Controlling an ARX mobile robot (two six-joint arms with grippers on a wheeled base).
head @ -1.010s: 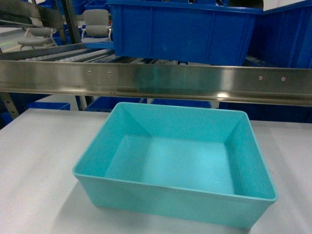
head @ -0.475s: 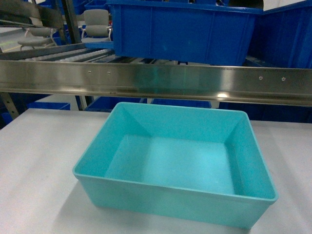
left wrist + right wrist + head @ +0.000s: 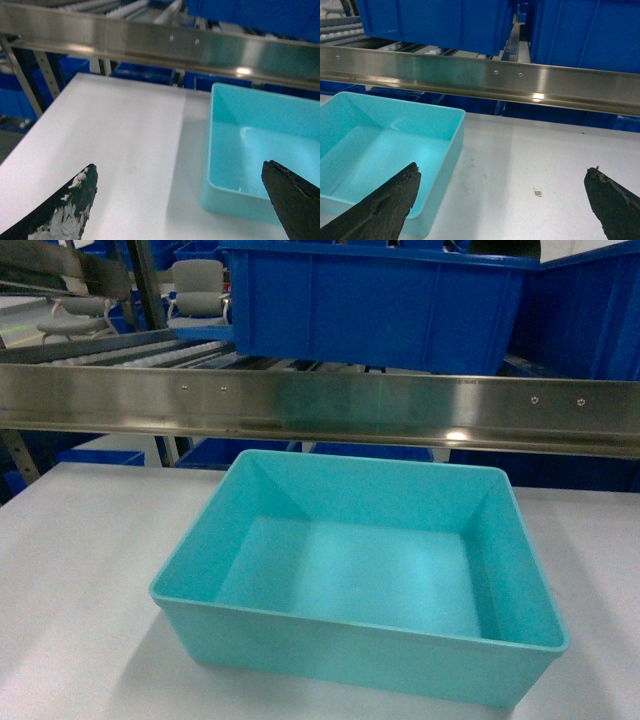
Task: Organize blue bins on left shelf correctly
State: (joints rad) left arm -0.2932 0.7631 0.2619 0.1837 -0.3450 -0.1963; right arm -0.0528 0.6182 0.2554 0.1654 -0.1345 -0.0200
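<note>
Turquoise bin [image 3: 360,580]: 1 pc. You had a light turquoise-blue rect. plastic tub, smooth tapered walls, thin flat rim, no lid, nothing inside.
Bin location: sat upright on the white tabletop [image 3: 70,570], just in front of and below the steel beam [image 3: 320,405]; not on the rack.
Left shelf [image 3: 130,350]: shiny stainless beams w/ sloping tracks of small white rollers behind the front beam.
Dark blue tubs: you could count 1 whole on the roller level, the royal-blue tub [image 3: 375,305], directly above the turquoise bin; more blue tubs to its right and under the beam, count unclear.
Left gripper [image 3: 182,207]: fingers spread wide, nothing between them; the left finger [image 3: 65,210] was over bare tabletop, the right one over the bin's near-left corner. White scuffing on the left finger.
Right gripper [image 3: 502,205]: spread wide too, holding nothing; its left finger [image 3: 380,207] lay over the bin's right wall, the other over tabletop.
Chairs: 2 grey office chairs [image 3: 195,290] seen far back-left, thru the rack.
Tabletop mark: 1 small sq. mark [image 3: 537,192], right of the bin.
</note>
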